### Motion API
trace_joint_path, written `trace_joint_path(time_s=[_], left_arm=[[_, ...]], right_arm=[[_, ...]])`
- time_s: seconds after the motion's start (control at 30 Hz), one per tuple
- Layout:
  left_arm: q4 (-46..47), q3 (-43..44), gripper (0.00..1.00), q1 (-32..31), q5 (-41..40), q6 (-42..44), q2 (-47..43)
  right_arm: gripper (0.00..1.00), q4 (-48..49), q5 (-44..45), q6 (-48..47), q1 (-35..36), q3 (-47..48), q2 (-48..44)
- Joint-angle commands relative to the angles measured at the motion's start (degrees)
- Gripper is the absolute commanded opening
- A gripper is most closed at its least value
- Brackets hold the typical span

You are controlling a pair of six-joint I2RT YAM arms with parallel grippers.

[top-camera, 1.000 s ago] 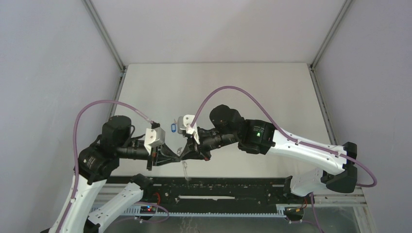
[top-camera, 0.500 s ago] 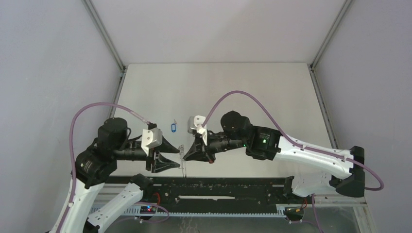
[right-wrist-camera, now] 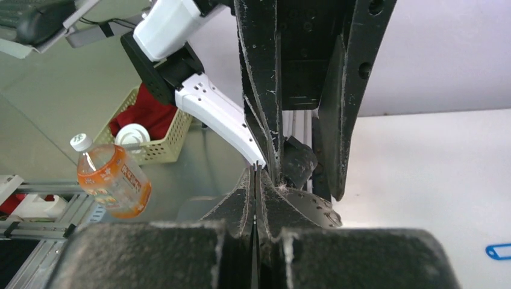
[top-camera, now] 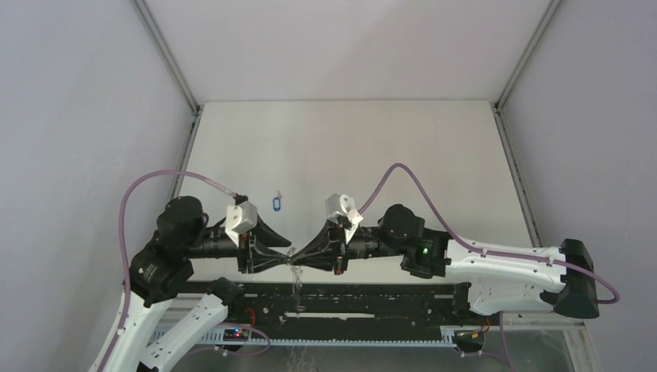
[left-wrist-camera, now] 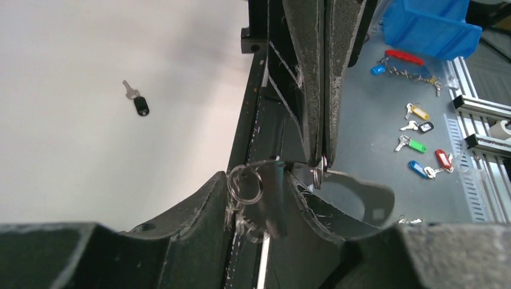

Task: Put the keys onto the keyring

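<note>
- Pinching keyring (left-wrist-camera: 246,183) in clamped right gripper (left-wrist-camera: 319,159), hanging at table (top-camera: 387,155) near edge; thin hold, could slip.
- Half-open left gripper (top-camera: 285,253) beside small rings, gripping nothing; could snag on closing.
- Loose on table: blue key (top-camera: 276,203), black key (left-wrist-camera: 140,105).

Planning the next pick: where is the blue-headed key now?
In the top view the blue-headed key lies loose on the table, left of centre, just right of the left arm's white wrist camera.

— How do I have the arms sitting?
— Both low, stretched toward each other, left gripper (top-camera: 283,249) and right gripper (top-camera: 304,254) tip to tip.
— Jaws?
— My left's stand parted; the right's are pressed together, tips beside one of the left fingers (left-wrist-camera: 196,211).
</note>
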Motion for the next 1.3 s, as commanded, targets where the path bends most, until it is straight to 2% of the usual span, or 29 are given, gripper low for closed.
trace_joint_path(time_s=[0.0, 0.13, 0.23, 0.33, 0.47, 0.8, 1.0, 1.07, 1.17, 1.2, 1.27], left_arm=[[6.8, 0.1, 0.42, -0.3, 2.5, -4.2, -0.3], [5.9, 0.4, 0.36, -0.3, 6.0, -3.9, -0.3], [2.8, 1.0, 0.43, -0.3, 8.4, -1.2, -0.8], [-1.2, 1.6, 0.52, -0.3, 7.2, 3.5, -1.4], [-1.8, 1.9, 0.57, -0.3, 6.4, 5.4, -1.7], [4.5, 0.8, 0.47, -0.3, 4.4, -0.5, -1.6], [6.1, 1.2, 0.45, -0.3, 6.3, -2.7, -1.5], [6.2, 1.4, 0.42, -0.3, 7.6, -2.8, -1.5], [6.3, 1.4, 0.29, -0.3, 8.4, -2.6, -1.6], [6.2, 1.3, 0.23, -0.3, 8.7, -2.4, -1.6], [5.8, 1.0, 0.07, -0.3, 8.5, -2.0, -1.8]], right_arm=[[0.00, 8.9, 1.9, 1.7, 0.4, 0.6, -0.7], [0.00, 9.3, 2.6, 1.4, 0.4, 0.6, -0.6], [0.00, 9.2, 2.9, 1.1, 0.3, 0.6, -0.6], [0.00, 9.0, 2.3, 1.0, 0.0, 0.6, -0.8], [0.00, 9.2, 1.7, 1.4, -0.2, 0.6, -0.5], [0.00, 9.4, -0.5, 1.9, -0.2, 0.6, 0.6], [0.00, 9.9, -1.5, 2.5, -0.5, 0.6, 1.0], [0.00, 10.4, -1.6, 2.6, -0.6, 0.6, 1.2], [0.00, 11.0, -1.6, 2.7, -0.6, 0.6, 1.3], [0.00, 11.1, -1.6, 2.8, -0.6, 0.6, 1.4], [0.00, 11.3, -1.6, 2.8, -0.5, 0.6, 1.3]])
